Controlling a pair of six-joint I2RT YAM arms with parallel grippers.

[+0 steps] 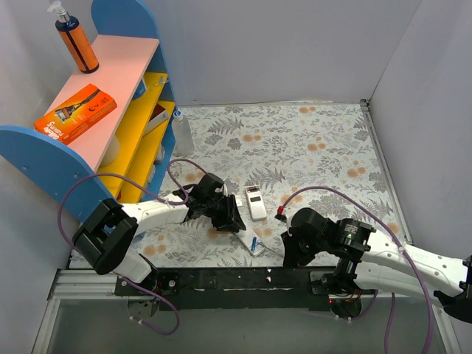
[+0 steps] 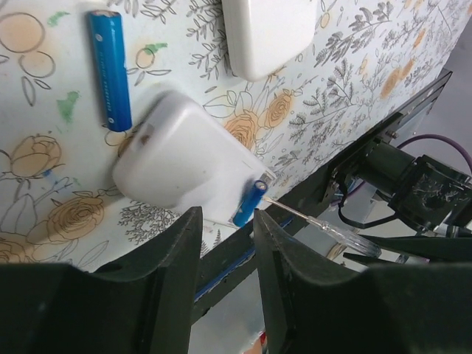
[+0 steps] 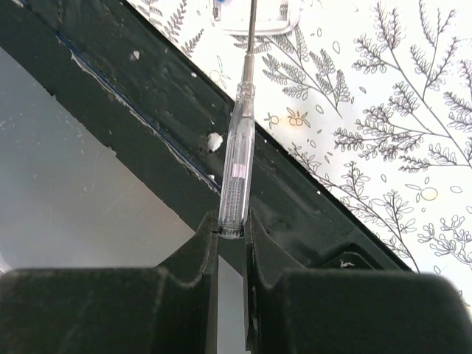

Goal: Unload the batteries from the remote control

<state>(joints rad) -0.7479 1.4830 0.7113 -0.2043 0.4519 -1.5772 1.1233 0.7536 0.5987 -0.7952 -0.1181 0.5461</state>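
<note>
2 batteries: loose battery [image 2: 109,70] at 10 o'clock of remote [image 2: 184,158], second battery [image 2: 249,204] at its edge; print unreadable. Left end effector [image 2: 227,221] apart, right end effector [image 3: 230,225] clamped on screwdriver [image 3: 237,169].

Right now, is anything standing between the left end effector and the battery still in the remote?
Nothing visible blocks it. The battery at the end of the remote lies just ahead of the open left end effector. The screwdriver held by the right end effector comes in from the side, its tip at that battery.
</note>
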